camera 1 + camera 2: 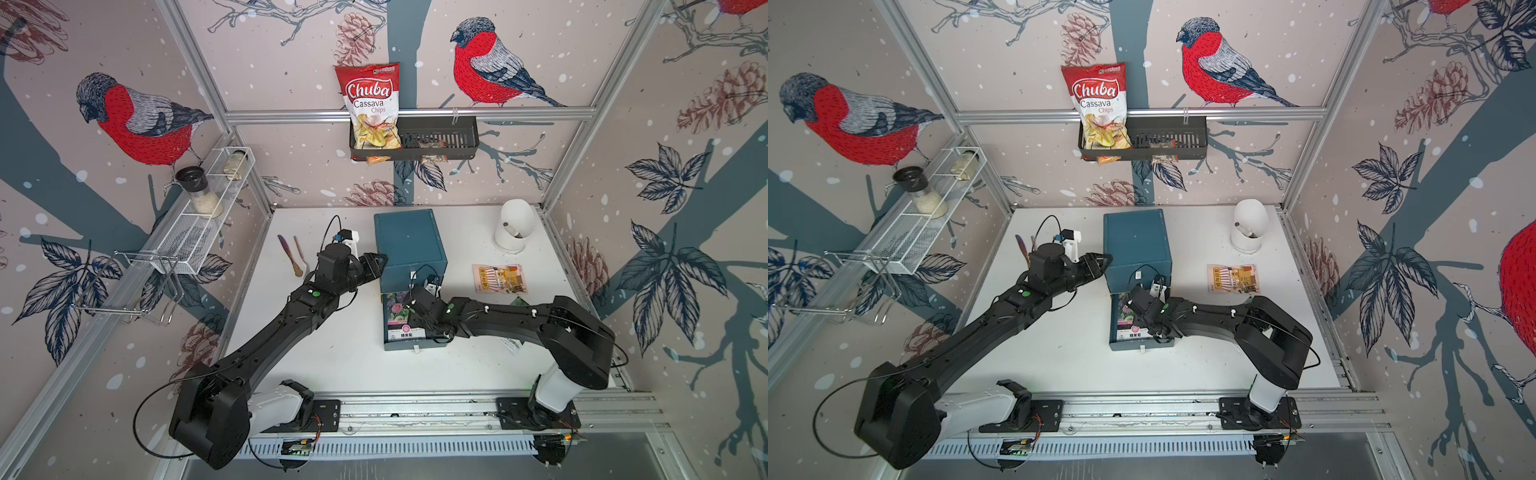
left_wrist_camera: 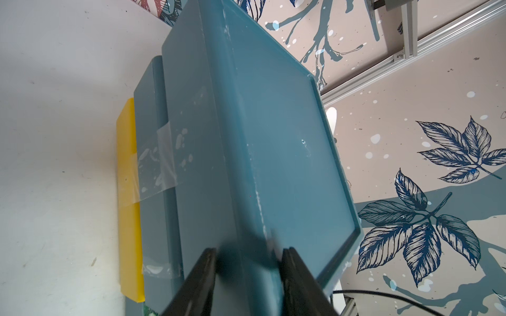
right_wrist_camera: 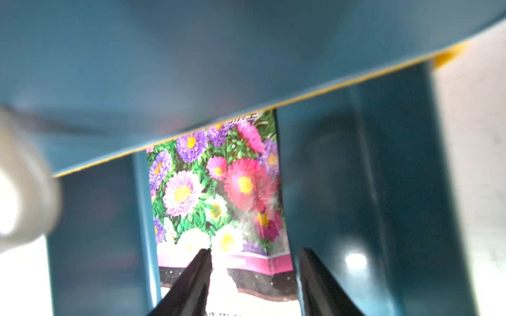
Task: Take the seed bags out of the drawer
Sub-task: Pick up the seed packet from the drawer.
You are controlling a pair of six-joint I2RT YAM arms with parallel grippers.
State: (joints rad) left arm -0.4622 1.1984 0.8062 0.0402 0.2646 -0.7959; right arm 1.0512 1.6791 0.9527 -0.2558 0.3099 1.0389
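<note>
A teal cabinet (image 1: 409, 245) stands mid-table with its drawer (image 1: 399, 345) pulled out toward the front. A pink-purple flower seed bag (image 1: 397, 316) (image 3: 219, 191) lies flat inside the drawer. My right gripper (image 3: 254, 250) hangs open low over that bag, one finger above its print and the other at its edge. My left gripper (image 1: 376, 264) (image 2: 249, 250) is part open around the cabinet's front left top edge. A cream-orange striped seed bag (image 1: 498, 278) lies on the table right of the cabinet. A sliver of a dark green seed bag (image 1: 519, 301) shows behind my right arm.
A red chips bag (image 1: 370, 104) stands in a black wall basket (image 1: 453, 133). A white domed object (image 1: 515, 226) sits at the back right, two utensils (image 1: 291, 255) left of my left wrist. A wire shelf (image 1: 199, 224) with jars lines the left wall.
</note>
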